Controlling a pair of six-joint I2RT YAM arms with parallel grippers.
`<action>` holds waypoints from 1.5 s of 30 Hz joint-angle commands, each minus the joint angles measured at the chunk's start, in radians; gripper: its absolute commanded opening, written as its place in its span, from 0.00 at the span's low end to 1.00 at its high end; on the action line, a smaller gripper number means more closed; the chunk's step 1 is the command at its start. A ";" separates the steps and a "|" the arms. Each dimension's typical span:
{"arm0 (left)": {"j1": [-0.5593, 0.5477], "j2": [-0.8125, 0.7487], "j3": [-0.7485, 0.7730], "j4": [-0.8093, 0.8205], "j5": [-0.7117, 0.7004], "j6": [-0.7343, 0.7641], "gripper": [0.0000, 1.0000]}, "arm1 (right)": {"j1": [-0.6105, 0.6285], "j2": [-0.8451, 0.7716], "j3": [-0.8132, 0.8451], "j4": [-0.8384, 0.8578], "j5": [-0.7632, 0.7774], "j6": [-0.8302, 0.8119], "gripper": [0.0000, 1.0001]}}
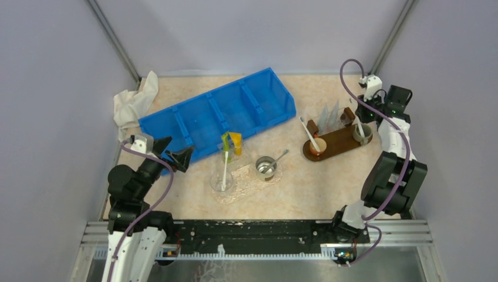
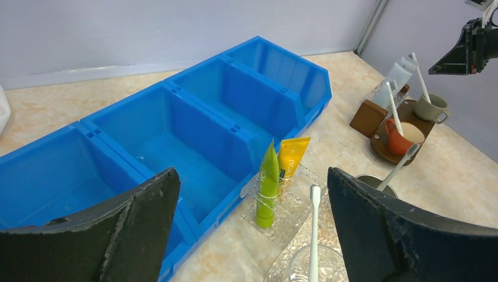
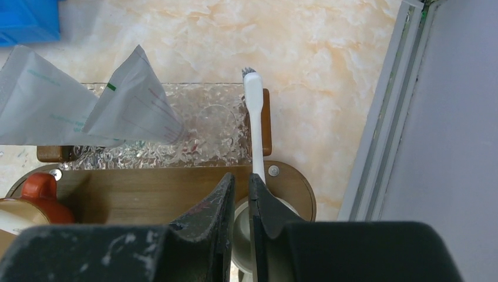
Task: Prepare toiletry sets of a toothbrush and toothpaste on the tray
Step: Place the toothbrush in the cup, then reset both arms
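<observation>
Left fingers (image 2: 117, 229) fill the bottom of the left wrist view, spread wide with nothing between them. They hang at the near-left of the table (image 1: 305, 188), beside the blue bin (image 1: 217, 117). Just past them a green toothpaste (image 2: 268, 182) and a yellow toothpaste (image 2: 292, 157) stand cap-down, touching each other, in a clear holder in front of the bin. On the near side of that is a glass cup (image 2: 305, 264) with a white toothbrush (image 2: 315, 229) upright in it, head up. To its right a metal cup (image 1: 266, 166) has another toothbrush (image 1: 281, 156) leaning out to the right. Right fingers (image 3: 205, 217) are nearly pinched together, a thin slit with nothing visible in it, over the grey mug (image 2: 431, 107) on the right end of the wooden tray (image 3: 147, 194). The mug toothbrush (image 3: 253, 117) stands in that mug, handle passing by one fingertip — contact cannot tell. Orange cup (image 2: 398, 138) at the tray's left end holds one more brush (image 2: 393, 108). White toothpaste tubes (image 3: 135, 111) stand crimped ends up in a textured clear holder at the back of the tray. White cloth (image 1: 135, 100) lies at the far-left corner
</observation>
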 commanded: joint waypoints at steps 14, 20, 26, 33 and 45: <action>-0.004 0.032 0.013 0.000 -0.025 -0.014 0.99 | 0.000 -0.343 -0.100 -0.007 -0.171 0.059 0.45; -0.004 0.141 0.146 0.035 0.029 -0.153 0.99 | -0.005 -0.517 -0.006 -0.033 -0.286 0.244 0.91; -0.004 0.355 0.510 -0.087 0.076 -0.197 0.99 | -0.005 -0.484 0.343 -0.117 -0.351 0.601 0.95; -0.004 0.470 0.876 -0.119 0.134 -0.229 0.99 | -0.005 -0.472 0.597 -0.204 -0.482 0.722 0.99; -0.004 0.535 1.063 -0.197 0.161 -0.233 0.99 | -0.004 -0.494 0.867 -0.401 -0.336 0.705 0.99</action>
